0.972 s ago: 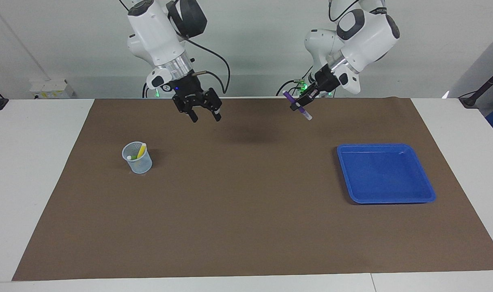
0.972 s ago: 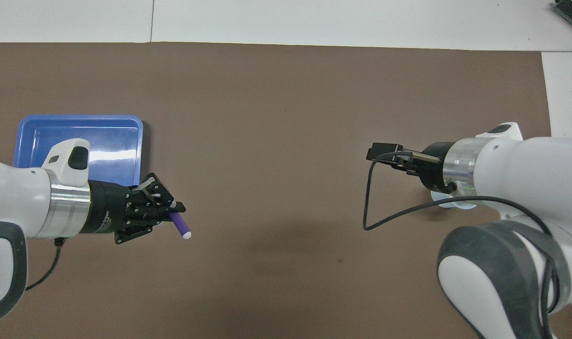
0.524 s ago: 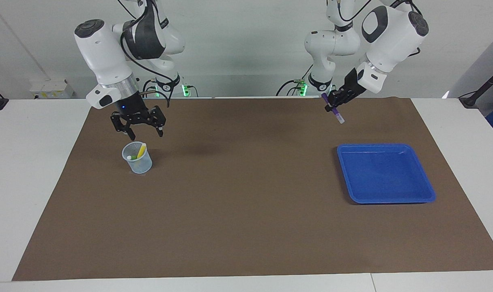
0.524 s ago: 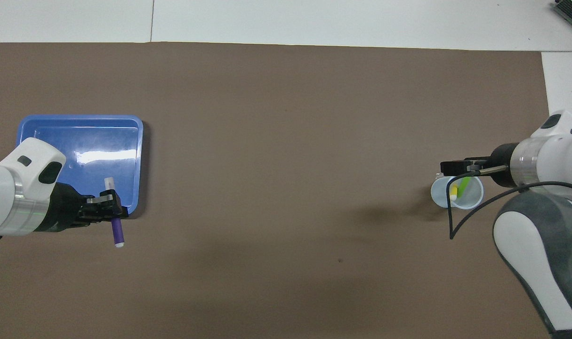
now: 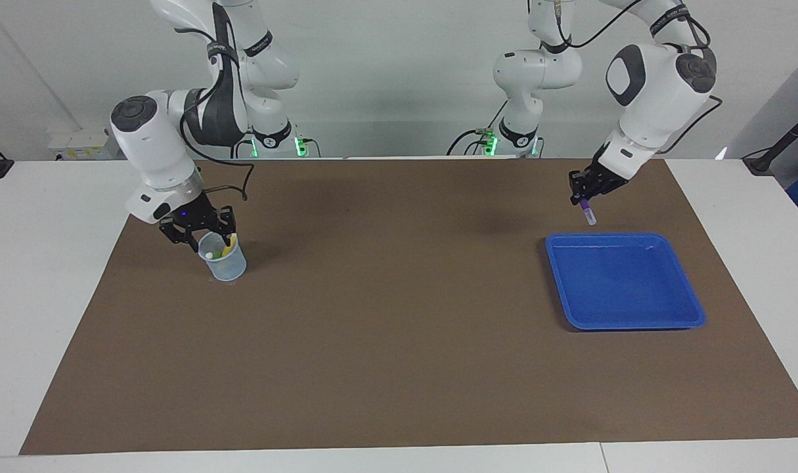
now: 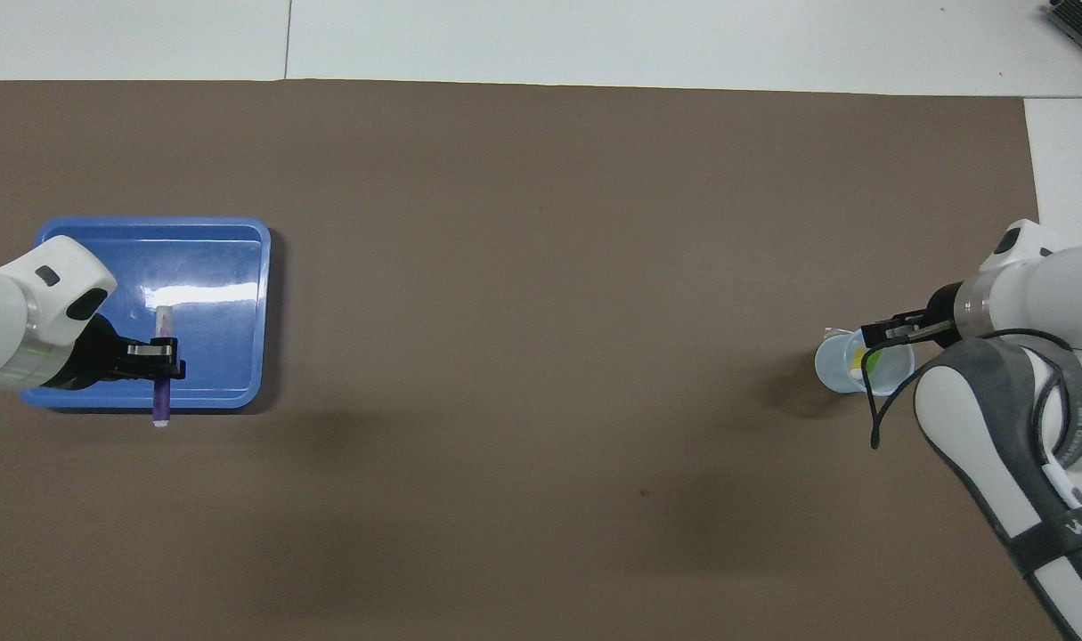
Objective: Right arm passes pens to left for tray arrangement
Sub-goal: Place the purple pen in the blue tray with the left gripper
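White table (image 5: 64,263) under brown mat (image 5: 399,341); blue tray (image 5: 691,309), pale cup (image 5: 231,268).

A wide stretch of brown mat (image 5: 399,315) on the worktop lies bare between a small cup (image 5: 223,258) at the right arm's end and the blue tray (image 5: 625,281) at the left arm's end. The right pincer (image 5: 200,238) crowds the cup's rim. The left pincer (image 5: 586,194) hangs above the tray's robot-side edge, holding a purple pen (image 5: 587,213).

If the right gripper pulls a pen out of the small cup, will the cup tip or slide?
Probably it tips easily: the translucent cup looks thin and light, narrower at its base, and stands loose on the brown mat. The yellow pen leans on its rim, so a slanted pull may drag it.
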{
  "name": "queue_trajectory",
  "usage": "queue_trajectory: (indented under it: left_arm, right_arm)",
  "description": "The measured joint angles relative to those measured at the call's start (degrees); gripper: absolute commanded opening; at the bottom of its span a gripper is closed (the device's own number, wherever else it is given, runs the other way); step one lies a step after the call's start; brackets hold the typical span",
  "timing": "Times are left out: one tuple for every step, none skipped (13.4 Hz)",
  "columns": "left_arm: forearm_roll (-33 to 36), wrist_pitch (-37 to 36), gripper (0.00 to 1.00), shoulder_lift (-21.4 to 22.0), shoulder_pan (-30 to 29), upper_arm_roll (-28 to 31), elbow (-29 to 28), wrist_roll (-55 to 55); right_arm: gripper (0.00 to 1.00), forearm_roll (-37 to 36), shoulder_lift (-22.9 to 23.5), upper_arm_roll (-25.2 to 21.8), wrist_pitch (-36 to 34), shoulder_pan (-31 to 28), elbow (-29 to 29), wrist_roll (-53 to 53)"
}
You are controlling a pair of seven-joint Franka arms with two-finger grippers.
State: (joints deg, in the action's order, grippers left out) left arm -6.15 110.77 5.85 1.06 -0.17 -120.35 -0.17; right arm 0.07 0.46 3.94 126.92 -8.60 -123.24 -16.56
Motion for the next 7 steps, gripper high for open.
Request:
queue_trajectory:
  left_arm:
    - [0.8,2.5,0.0,-2.0,-0.3,0.0,0.3,0.2]
    - [1.5,4.8,0.0,-3.9,-0.5,0.0,0.6,0.3]
    - [1.9,6.5,0.0,-5.6,-0.7,0.0,0.9,0.3]
    - [2.1,7.8,0.0,-7.0,-0.9,0.0,1.4,0.3]
    - [2.2,8.9,0.0,-8.5,-1.1,0.0,2.1,0.3]
    - [2.3,10.2,0.0,-10.0,-1.2,0.0,2.7,0.4]
    - [2.5,11.7,0.0,-11.5,-1.3,0.0,3.2,0.4]
  right_arm:
    - [0.65,-0.1,0.3,0.0,0.3,-0.3,0.0,-0.1]
    - [0.64,-0.1,0.4,0.0,0.3,-0.5,0.0,-0.1]
    - [0.62,-0.1,0.6,0.0,0.4,-0.6,0.0,-0.1]
    - [0.57,-0.1,0.8,0.0,0.5,-0.7,0.0,-0.1]
    - [0.55,-0.1,1.2,0.1,0.6,-0.7,0.0,-0.1]
    - [0.54,-0.1,1.5,0.1,0.6,-0.7,0.0,-0.1]
    - [0.53,-0.1,1.7,0.1,0.6,-0.7,0.0,-0.1]
